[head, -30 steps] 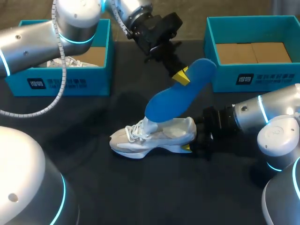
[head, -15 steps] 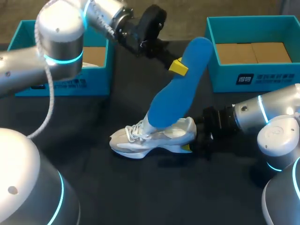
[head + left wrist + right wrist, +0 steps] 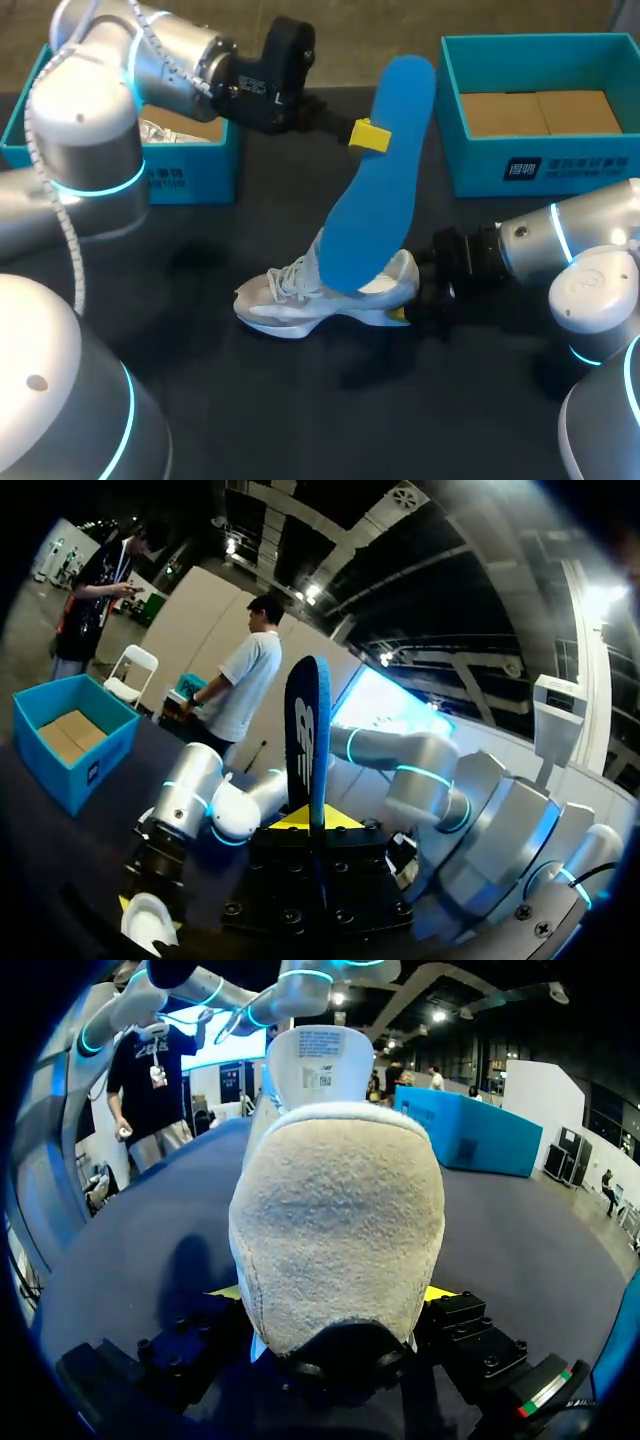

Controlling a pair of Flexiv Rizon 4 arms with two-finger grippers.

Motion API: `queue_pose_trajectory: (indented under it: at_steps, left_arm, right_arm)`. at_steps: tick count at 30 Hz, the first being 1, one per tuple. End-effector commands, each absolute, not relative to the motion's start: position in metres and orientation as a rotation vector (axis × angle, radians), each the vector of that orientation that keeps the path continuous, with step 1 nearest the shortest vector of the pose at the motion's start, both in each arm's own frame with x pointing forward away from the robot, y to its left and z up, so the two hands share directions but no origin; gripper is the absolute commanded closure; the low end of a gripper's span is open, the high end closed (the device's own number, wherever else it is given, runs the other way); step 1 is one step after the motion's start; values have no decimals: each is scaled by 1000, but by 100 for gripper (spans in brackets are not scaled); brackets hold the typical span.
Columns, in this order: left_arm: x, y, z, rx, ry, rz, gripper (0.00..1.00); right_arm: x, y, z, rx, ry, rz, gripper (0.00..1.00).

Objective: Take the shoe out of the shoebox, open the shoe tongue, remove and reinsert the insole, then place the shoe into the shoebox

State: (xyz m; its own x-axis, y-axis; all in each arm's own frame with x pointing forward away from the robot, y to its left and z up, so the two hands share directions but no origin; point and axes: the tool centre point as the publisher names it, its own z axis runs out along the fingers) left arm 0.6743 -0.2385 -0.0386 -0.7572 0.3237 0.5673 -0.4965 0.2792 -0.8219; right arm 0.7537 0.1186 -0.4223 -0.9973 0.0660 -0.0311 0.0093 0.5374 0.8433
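Blue insole (image 3: 375,190) steep above white shoe (image 3: 290,300)

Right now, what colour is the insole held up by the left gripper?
The insole is bright blue, clearest in the head view.

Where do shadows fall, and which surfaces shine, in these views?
Head view: soft shadows lie on the table near the shoe; the insole is evenly lit; the left arm shines. Right wrist view: the shoe's heel shades the table beside it.
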Motion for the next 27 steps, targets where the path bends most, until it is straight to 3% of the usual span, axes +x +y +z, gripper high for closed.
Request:
queue_pose_trajectory:
  at_steps: [1,13,27]
  left_arm:
    - [666,-233,-27,224,-1918,1631,100]
    - [651,-239,18,64,-1860,1804,100]
    - [649,-238,19,50,-1848,1820,100]
  right_arm:
    - [754,120,-423,67,2703,1479,100]
    - [754,120,-423,67,2703,1479,100]
    - [754,120,-423,67,2703,1479,100]
